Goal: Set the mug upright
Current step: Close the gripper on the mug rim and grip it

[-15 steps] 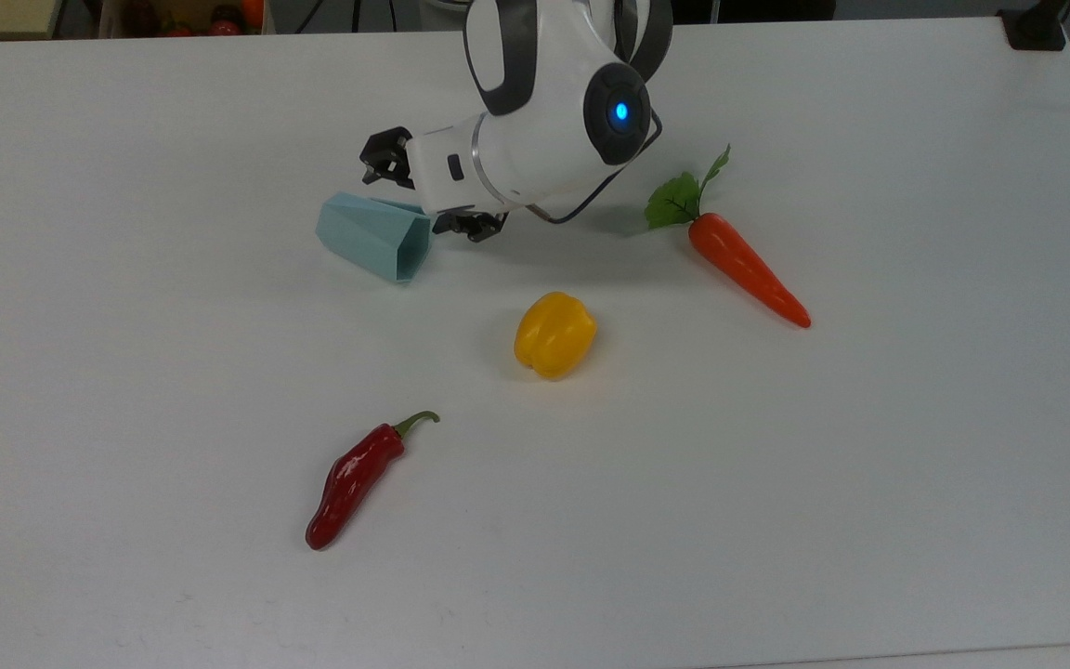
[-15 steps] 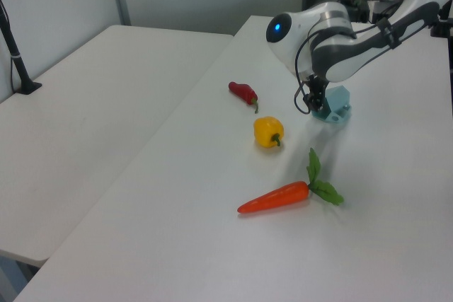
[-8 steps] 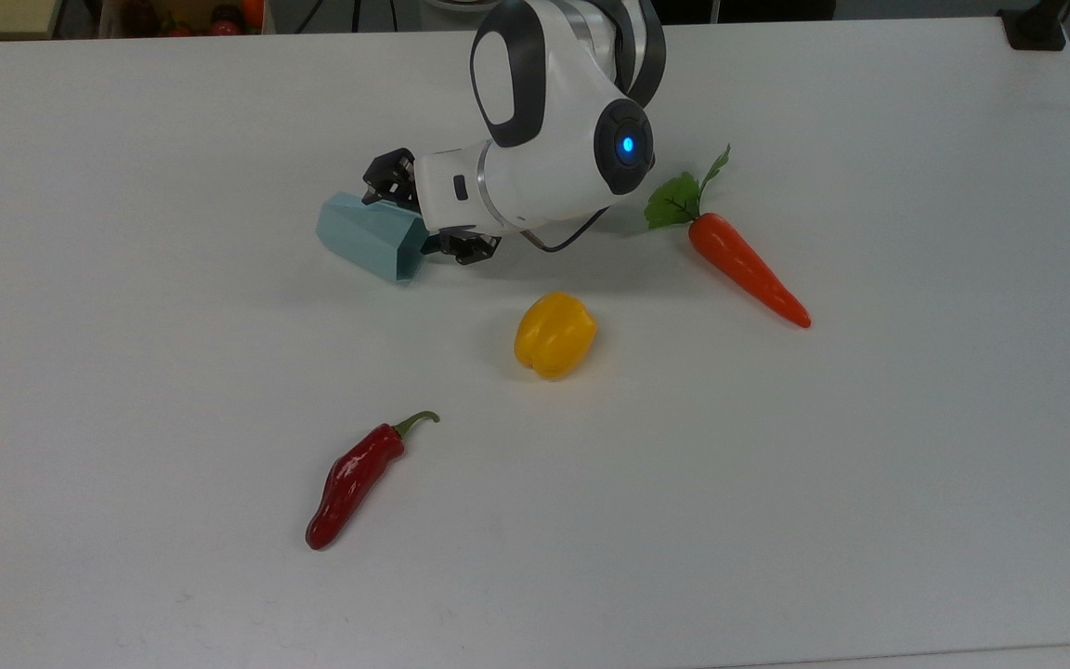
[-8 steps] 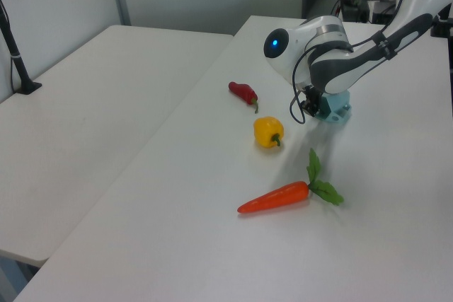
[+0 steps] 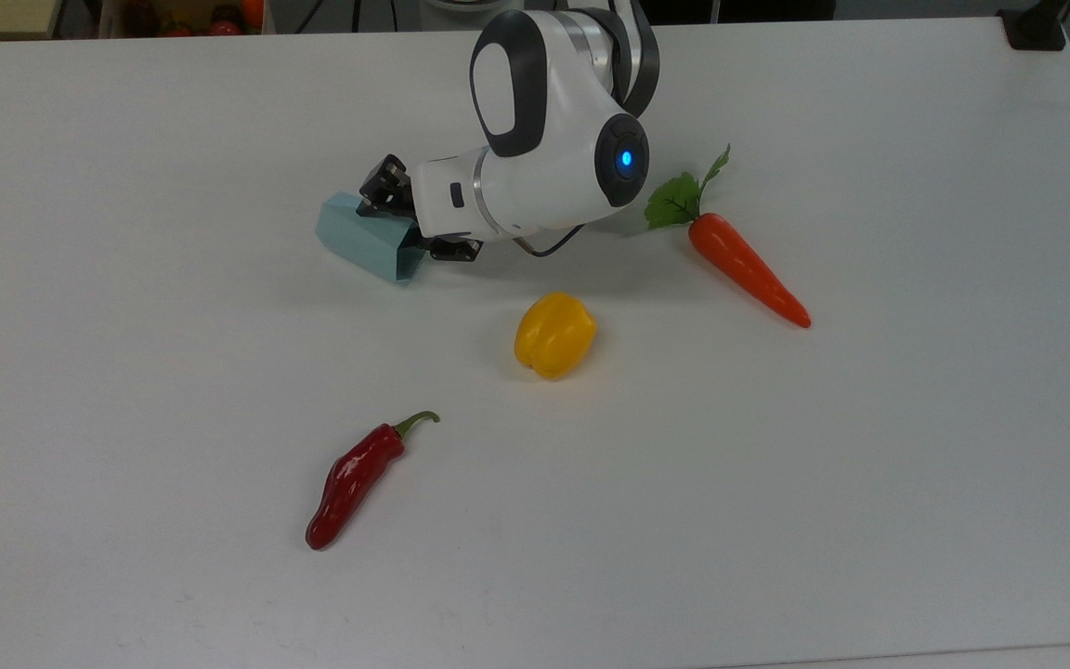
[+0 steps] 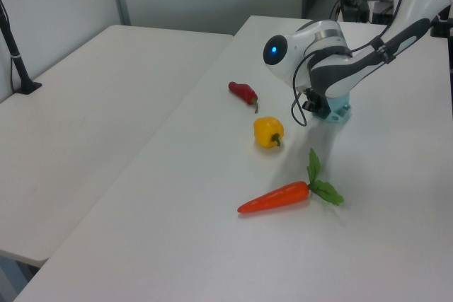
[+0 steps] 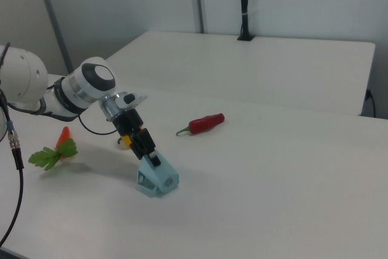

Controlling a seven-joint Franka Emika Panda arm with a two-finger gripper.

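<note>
Our fingers straddle the rim wall of the mug [image 7: 157, 178], gripper [image 7: 149, 151] closing on it; mug lies tipped on the table [image 5: 776, 483], left of the yellow pepper [image 5: 554, 334] in the top view. We should pivot slowly about the base, once grip is firm

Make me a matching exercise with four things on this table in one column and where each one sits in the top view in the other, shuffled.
Things:
1. mug
2. carrot
3. yellow bell pepper
4. red chili pepper

Places, in the top view:
A. nearest the bottom edge, left of centre
B. on its side at the tool
C. furthest to the right, leaves pointing up
D. near the middle of the table

Pairs: 1-B, 2-C, 3-D, 4-A
</note>
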